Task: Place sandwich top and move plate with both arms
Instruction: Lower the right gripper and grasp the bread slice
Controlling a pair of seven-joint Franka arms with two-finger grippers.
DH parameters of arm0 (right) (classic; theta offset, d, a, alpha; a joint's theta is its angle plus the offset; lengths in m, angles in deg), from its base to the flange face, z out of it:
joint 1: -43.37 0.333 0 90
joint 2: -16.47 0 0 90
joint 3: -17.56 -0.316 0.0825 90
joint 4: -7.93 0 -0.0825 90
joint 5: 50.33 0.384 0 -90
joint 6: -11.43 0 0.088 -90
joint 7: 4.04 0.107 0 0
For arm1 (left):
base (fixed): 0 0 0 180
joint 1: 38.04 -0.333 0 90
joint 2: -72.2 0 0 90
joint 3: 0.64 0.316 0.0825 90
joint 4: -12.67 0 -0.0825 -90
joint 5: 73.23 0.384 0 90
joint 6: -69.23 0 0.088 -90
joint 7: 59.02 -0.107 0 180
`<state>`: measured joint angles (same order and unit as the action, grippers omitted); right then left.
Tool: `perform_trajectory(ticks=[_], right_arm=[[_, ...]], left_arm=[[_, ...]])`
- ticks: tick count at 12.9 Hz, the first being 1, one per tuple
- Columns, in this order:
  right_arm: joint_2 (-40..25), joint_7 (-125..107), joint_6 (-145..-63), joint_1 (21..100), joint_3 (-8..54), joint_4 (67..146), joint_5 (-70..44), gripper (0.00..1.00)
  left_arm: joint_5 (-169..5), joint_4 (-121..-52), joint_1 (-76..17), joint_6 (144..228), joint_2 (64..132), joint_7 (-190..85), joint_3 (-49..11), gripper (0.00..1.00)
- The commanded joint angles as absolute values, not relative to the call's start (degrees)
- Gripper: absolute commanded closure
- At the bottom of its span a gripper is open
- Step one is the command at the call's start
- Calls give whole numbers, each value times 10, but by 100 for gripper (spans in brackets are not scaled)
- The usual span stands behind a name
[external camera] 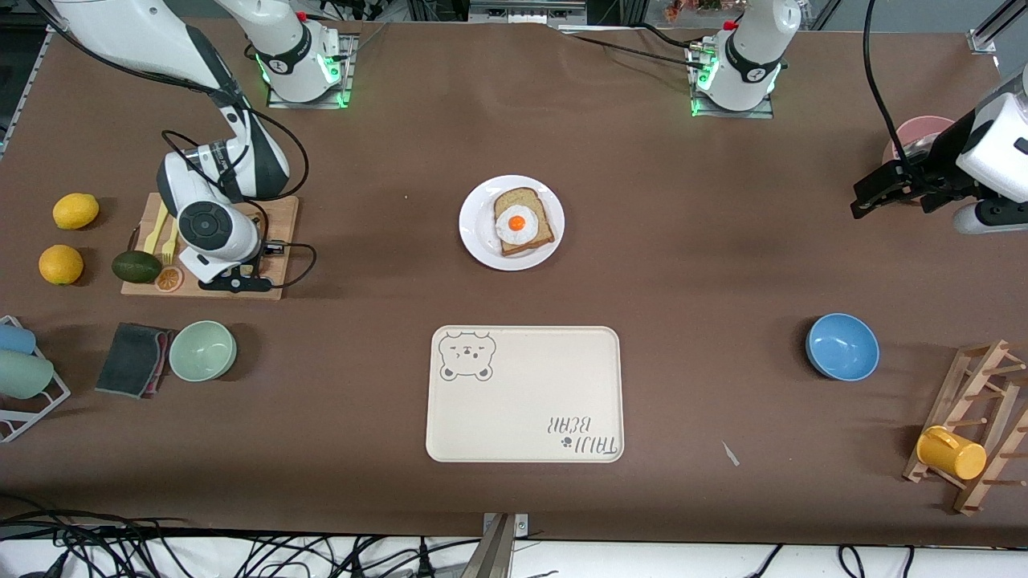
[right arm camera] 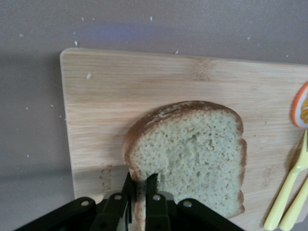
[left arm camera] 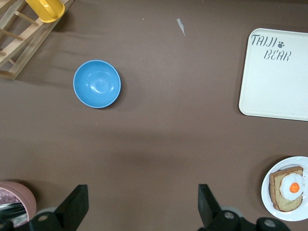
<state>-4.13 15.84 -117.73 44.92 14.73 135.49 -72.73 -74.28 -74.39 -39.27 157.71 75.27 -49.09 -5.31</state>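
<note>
Bread for the top layer, the sandwich top (right arm camera: 192, 154), lies flat on the wooden cutting board (right arm camera: 159, 82) at the right arm's end of the surface (external camera: 683, 265). The right tool (right arm camera: 142, 192) is down on the board, its two fingers pinched together on the slice's crust edge. That thin edge grip looks chosen because a flat slice offers nothing else to catch, and lifting by one edge should let it hang free for laying down. In the front view the right arm hides the slice entirely, so only the right wrist view shows the hold. Yellow forks (right arm camera: 288, 192) and an orange slice (right arm camera: 301, 106) share the board, beside the bread but apart from it.

The plate (external camera: 474, 233) sits at mid-surface, farther from the front camera than the bear-printed tray (external camera: 526, 393). It carries a bread slice with a fried egg (external camera: 516, 223), face up and waiting for its cover.

The left tool (left arm camera: 139, 207) hangs over bare surface at the left arm's end, fingers spread wide and holding nothing; that arm waits. A blue bowl (left arm camera: 96, 83) sits nearer the front camera than the spot beneath it. Parked well clear of the plate, it leaves the middle free for the right arm's reach.

My judgement: the pick is just being secured, with placing and the two-arm plate move not yet begun.
</note>
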Motion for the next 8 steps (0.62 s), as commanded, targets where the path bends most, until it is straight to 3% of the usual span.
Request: perform_trajectory(ticks=[1,3,8], right_arm=[[-44,156,-1127,453,125,1320,-732,100],[-54,165,-1056,471,119,1274,-730,100],[-64,163,-980,501,119,1211,-731,100]], left_arm=[[-723,-731,-391,1565,760,-514,-57,0],[-724,-729,-390,1564,755,-510,-57,0],[-724,-730,-415,1555,756,-511,-50,0]])
